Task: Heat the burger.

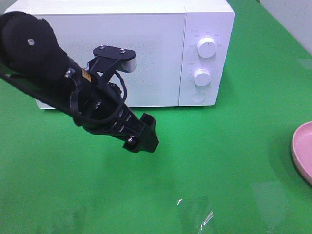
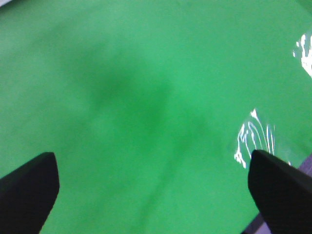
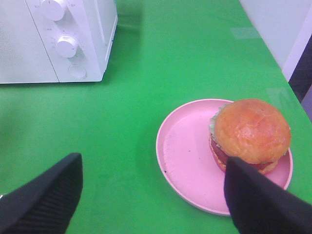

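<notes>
The burger [image 3: 252,130], with a glossy golden-brown bun, sits on a pink plate [image 3: 187,161] in the right wrist view. My right gripper [image 3: 146,204] is open and empty, hovering above the green table short of the plate. In the high view only the plate's edge [image 1: 303,151] shows at the right; the burger is out of view there. The white microwave [image 1: 146,48] stands at the back with its door shut. My left gripper [image 1: 146,134] hangs in front of the microwave door, above the table; in its wrist view its fingers [image 2: 27,187] are spread wide over bare green cloth.
The microwave has two dials [image 1: 206,48] and a round button [image 1: 197,96] on its right panel. A shiny transparent wrinkle [image 1: 197,214] lies on the green table near the front. The table's right edge and a pale wall [image 3: 278,29] show in the right wrist view.
</notes>
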Controlling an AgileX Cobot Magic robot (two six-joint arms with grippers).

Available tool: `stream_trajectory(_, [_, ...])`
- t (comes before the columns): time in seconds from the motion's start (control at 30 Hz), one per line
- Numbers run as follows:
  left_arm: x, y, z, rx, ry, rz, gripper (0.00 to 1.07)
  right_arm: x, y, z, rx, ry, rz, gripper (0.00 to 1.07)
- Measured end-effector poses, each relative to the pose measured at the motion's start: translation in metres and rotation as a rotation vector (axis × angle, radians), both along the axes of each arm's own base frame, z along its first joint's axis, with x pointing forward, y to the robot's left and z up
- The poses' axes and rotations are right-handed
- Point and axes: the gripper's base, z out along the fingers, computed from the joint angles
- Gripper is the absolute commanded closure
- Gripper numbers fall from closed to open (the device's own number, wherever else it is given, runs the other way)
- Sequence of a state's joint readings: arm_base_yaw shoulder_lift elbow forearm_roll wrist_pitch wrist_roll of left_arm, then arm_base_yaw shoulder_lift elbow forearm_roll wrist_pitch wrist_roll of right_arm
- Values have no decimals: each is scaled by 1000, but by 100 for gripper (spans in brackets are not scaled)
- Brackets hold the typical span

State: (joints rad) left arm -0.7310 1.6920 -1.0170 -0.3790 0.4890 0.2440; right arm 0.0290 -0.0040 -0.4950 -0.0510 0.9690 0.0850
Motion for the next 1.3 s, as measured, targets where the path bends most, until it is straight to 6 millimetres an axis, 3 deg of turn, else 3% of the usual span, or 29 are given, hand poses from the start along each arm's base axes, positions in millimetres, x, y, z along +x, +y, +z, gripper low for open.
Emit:
stream_trajectory(0.1, [-7, 15, 13, 50, 53, -29, 8, 0, 0, 0, 0, 0, 0, 32])
stream_trajectory(0.13, [-6, 28, 21, 61, 88, 3, 8, 0, 0, 0, 0, 0, 0, 32])
stream_trajectory(0.17, [-6, 28, 21, 61, 88, 3, 8, 0, 0, 0, 0, 0, 0, 32])
stream_trajectory(0.2, [-1, 46, 28, 66, 119, 56, 8, 0, 0, 0, 0, 0, 0, 32])
stream_trajectory(0.23, [-1, 46, 28, 66, 119, 56, 8, 0, 0, 0, 0, 0, 0, 32])
stream_trajectory(0.27, [4, 66, 36, 69, 146, 110, 8, 0, 0, 0, 0, 0, 0, 32])
stream_trajectory(0.33, [4, 73, 39, 70, 158, 128, 8, 0, 0, 0, 0, 0, 0, 32])
stream_trajectory(0.37, [9, 97, 49, 65, 173, 196, 8, 0, 0, 0, 0, 0, 0, 32])
stream_trajectory(0.4, [9, 97, 49, 65, 173, 196, 8, 0, 0, 0, 0, 0, 0, 32])
stream_trajectory(0.43, [10, 118, 56, 66, 189, 253, 8, 0, 0, 0, 0, 0, 0, 32])
stream_trajectory(0.47, [10, 118, 56, 66, 189, 253, 8, 0, 0, 0, 0, 0, 0, 32])
stream_trajectory(0.5, [10, 141, 64, 79, 188, 309, 8, 0, 0, 0, 0, 0, 0, 32])
stream_trajectory(0.53, [10, 141, 64, 79, 188, 309, 8, 0, 0, 0, 0, 0, 0, 32])
stream_trajectory(0.57, [10, 164, 71, 95, 192, 373, 8, 0, 0, 0, 0, 0, 0, 32])
stream_trajectory(0.6, [10, 164, 71, 95, 192, 373, 8, 0, 0, 0, 0, 0, 0, 32])
stream_trajectory(0.63, [6, 185, 76, 114, 204, 428, 8, 0, 0, 0, 0, 0, 0, 32])
stream_trajectory(0.67, [6, 185, 76, 114, 204, 428, 8, 0, 0, 0, 0, 0, 0, 32])
stream_trajectory(0.73, [-2, 212, 86, 135, 214, 510, 8, 0, 0, 0, 0, 0, 0, 32])
stream_trajectory(0.77, [-2, 212, 86, 135, 214, 510, 8, 0, 0, 0, 0, 0, 0, 32])
stream_trajectory(0.8, [-9, 226, 91, 148, 219, 556, 8, 0, 0, 0, 0, 0, 0, 32])
stream_trajectory(0.97, [-26, 240, 104, 144, 177, 618, 9, 0, 0, 0, 0, 0, 0, 32])
stream_trajectory(1.0, [-37, 240, 107, 135, 142, 628, 9, 0, 0, 0, 0, 0, 0, 32])
stream_trajectory(1.3, [-89, 237, 92, 118, 24, 652, 9, 0, 0, 0, 0, 0, 0, 32])
